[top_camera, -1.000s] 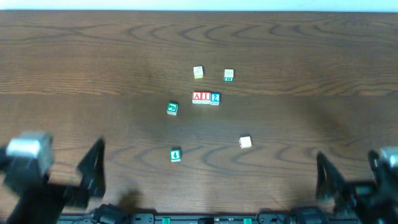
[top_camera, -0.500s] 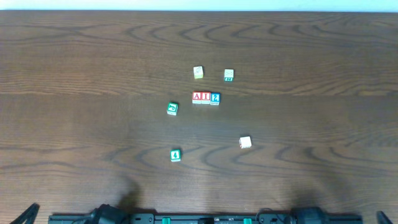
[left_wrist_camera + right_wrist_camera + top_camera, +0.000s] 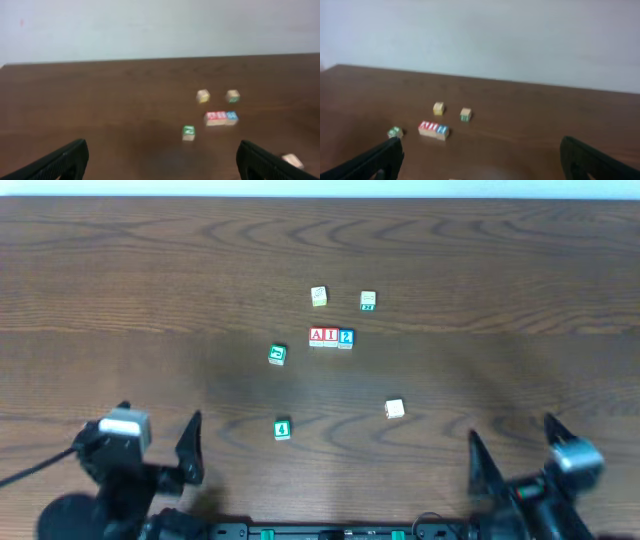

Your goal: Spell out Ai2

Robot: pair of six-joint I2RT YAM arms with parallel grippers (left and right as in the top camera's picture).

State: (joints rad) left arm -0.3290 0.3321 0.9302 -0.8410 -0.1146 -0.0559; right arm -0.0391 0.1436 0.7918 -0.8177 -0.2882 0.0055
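Three blocks stand in a touching row at the table's middle: a red A block point(image 3: 317, 335), a red I block point(image 3: 331, 335) and a blue 2 block point(image 3: 346, 337). The row also shows in the left wrist view point(image 3: 220, 117) and the right wrist view point(image 3: 433, 129). My left gripper point(image 3: 158, 445) is open and empty at the near left edge, far from the row. My right gripper point(image 3: 513, 450) is open and empty at the near right edge.
Loose blocks lie around the row: a yellow-sided one point(image 3: 318, 296), a green-marked one point(image 3: 367, 300), a green one point(image 3: 277, 354), a green 4 block point(image 3: 282, 429) and a plain pale one point(image 3: 394, 409). A pale wall stands behind the table.
Both arms dropped out of the overhead view half a second ago and are back now at the near edge. The blocks have not moved.
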